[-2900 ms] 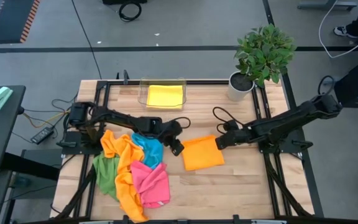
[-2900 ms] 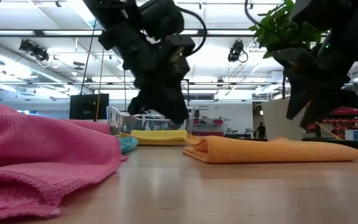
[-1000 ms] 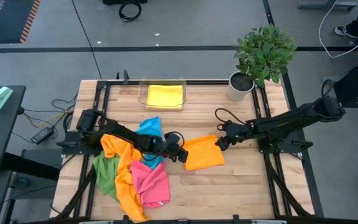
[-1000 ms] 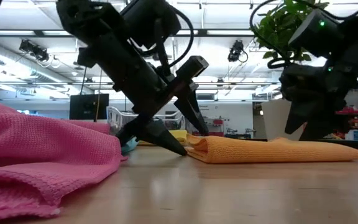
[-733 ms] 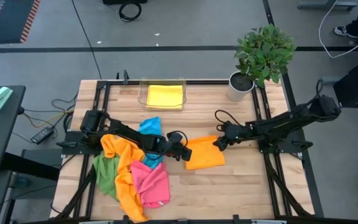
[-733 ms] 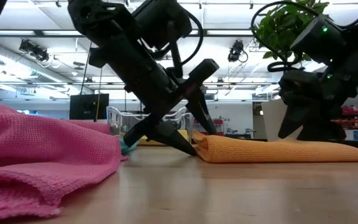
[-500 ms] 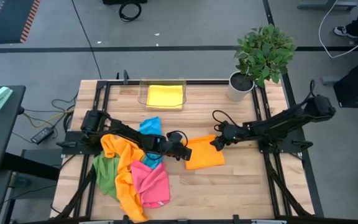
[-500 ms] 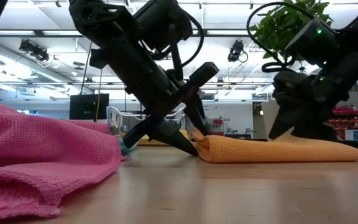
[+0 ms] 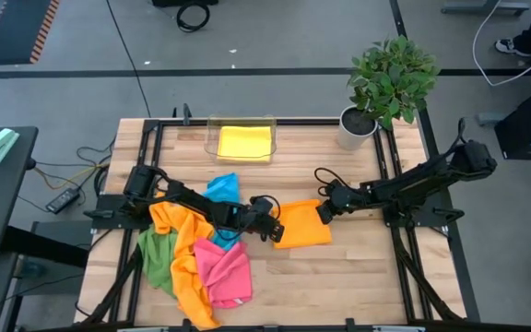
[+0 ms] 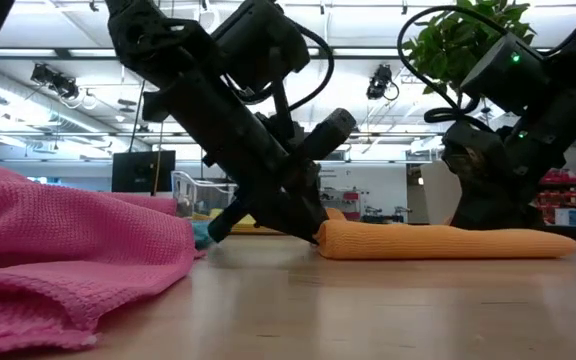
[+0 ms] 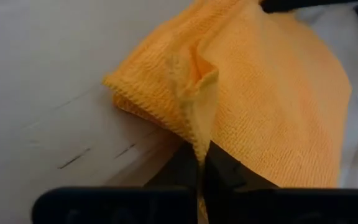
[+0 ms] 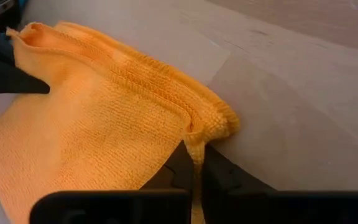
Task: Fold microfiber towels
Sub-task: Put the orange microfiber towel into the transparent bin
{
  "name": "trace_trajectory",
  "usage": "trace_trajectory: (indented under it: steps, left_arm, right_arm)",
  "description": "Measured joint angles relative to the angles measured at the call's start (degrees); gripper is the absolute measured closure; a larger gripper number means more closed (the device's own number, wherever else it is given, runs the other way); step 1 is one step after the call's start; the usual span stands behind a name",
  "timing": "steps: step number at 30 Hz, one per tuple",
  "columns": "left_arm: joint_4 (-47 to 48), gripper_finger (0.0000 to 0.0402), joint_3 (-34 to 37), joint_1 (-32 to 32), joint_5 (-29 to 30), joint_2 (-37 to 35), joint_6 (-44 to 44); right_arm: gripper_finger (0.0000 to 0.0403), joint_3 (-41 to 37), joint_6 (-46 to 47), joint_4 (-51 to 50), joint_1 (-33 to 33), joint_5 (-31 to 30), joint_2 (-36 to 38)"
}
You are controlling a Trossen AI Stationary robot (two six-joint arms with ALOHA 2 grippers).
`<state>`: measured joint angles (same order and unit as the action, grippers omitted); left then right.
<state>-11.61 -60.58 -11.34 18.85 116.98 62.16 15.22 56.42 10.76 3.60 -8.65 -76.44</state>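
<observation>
Left pincer (image 9: pixel 273 231) and right pincer (image 9: pixel 322 211) both clamped on the folded orange towel (image 9: pixel 300 227); thin pinches could slip when lifted, spoiling the fold.

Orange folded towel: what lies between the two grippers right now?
Only the orange folded towel. In the high view the left gripper pinches its left corner, the right gripper its right corner.
</observation>
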Motion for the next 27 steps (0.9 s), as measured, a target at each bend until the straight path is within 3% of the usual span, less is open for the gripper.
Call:
trace_trajectory:
  steps: [5, 14, 21, 27]
  left_arm:
    - [3.64, 0.0387, -0.30, 0.45, 0.84, 0.26, 9.00]
    - [2.93, 0.0393, -0.15, 0.68, 1.49, -1.24, 6.13]
    - [8.26, 0.0393, -0.45, 2.24, 7.40, -11.98, -2.13]
    - [14.94, 0.0393, -0.61, 5.89, 10.74, -23.31, -8.84]
  right_arm:
    - [0.0392, 0.00, 0.68, 0.03, 0.02, -0.01, 0.00]
    - [0.0397, 2.51, -0.38, -0.89, 0.09, 1.47, 5.04]
    - [0.0398, 12.06, -7.83, -9.71, -2.46, 0.13, 11.64]
    - [0.0399, 24.14, -18.57, -15.02, -8.13, -1.37, 12.46]
